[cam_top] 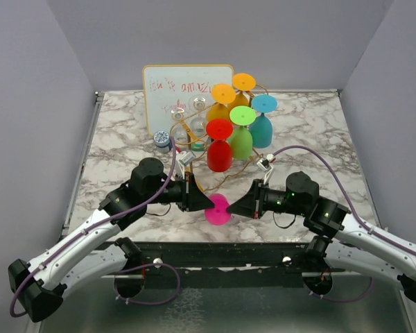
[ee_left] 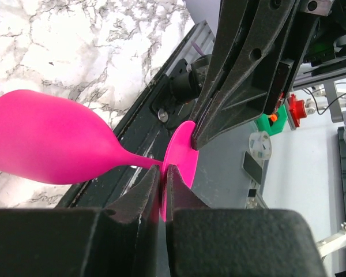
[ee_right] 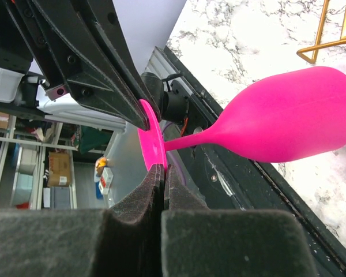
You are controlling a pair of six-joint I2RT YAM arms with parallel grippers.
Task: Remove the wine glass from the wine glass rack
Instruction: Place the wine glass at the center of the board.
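**Pink glass gripped by its foot at the near edge of the desk**

In the left wrist view the left end effector (ee_left: 163, 173) is seen closed to a thin slit, with the rim of the foot of the pink glass (ee_left: 46, 138) pinched between its fingers. The opposite rim of that foot is met by the right end effector (ee_right: 163, 170), whose fingers are pressed together on the edge of the disc. From above, the foot is seen facing up between the two end effectors, over the near edge of the desk (cam_top: 319, 139). The bowl is hidden beneath the foot there, so contact with the desk cannot be judged. The pink glass is held apart from the rack (ee_right: 328, 45), on its near side, with no wire touching it.

Farther back, a small jar (cam_top: 162, 140) is seen at the left, just in front of a whiteboard (cam_top: 173, 83). Clear glasses (cam_top: 197, 114) are hung on the left part of the rack. To their right a red glass (cam_top: 219, 149), a yellow glass (cam_top: 223, 100), a green glass (cam_top: 241, 135), an orange glass (cam_top: 244, 84) and a teal glass (cam_top: 263, 121) are carried upside down, feet uppermost.
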